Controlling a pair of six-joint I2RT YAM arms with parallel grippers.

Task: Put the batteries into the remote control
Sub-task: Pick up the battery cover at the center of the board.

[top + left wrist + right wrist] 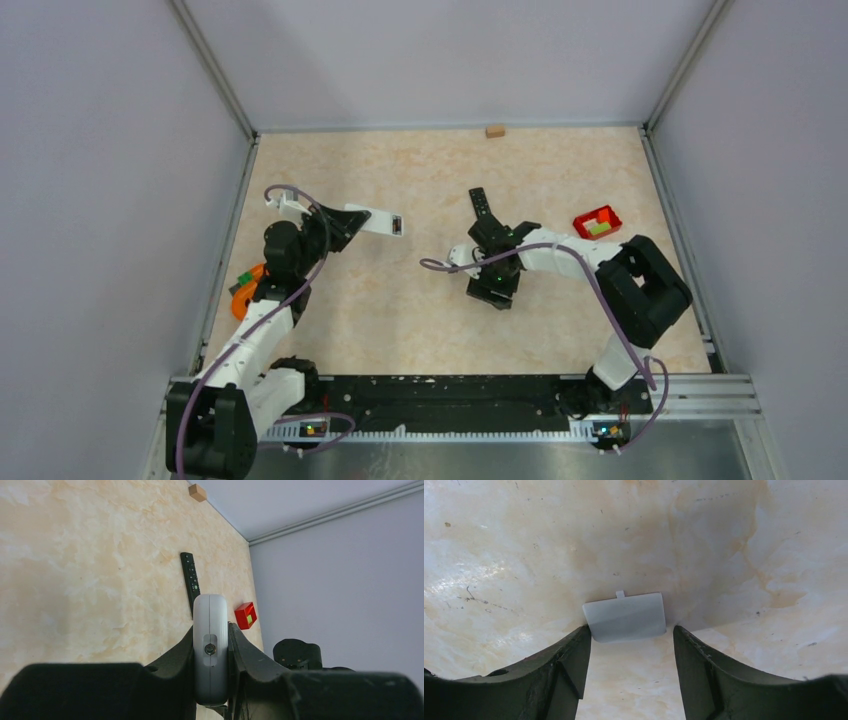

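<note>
Remote [380,222] is clamped in my left pincer [212,630], long axis toward three o'clock, ten o'clock of my right pincer [631,635], spread wide about the cover [625,616]. Batteries: I can't find them.

A flat grey cover [625,616] lies between the tips of the right fingers [569,670]; open tabletop [724,540] spreads beyond them.

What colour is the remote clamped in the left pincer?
White. The remote in the left pincer shows best in the left wrist view.
</note>
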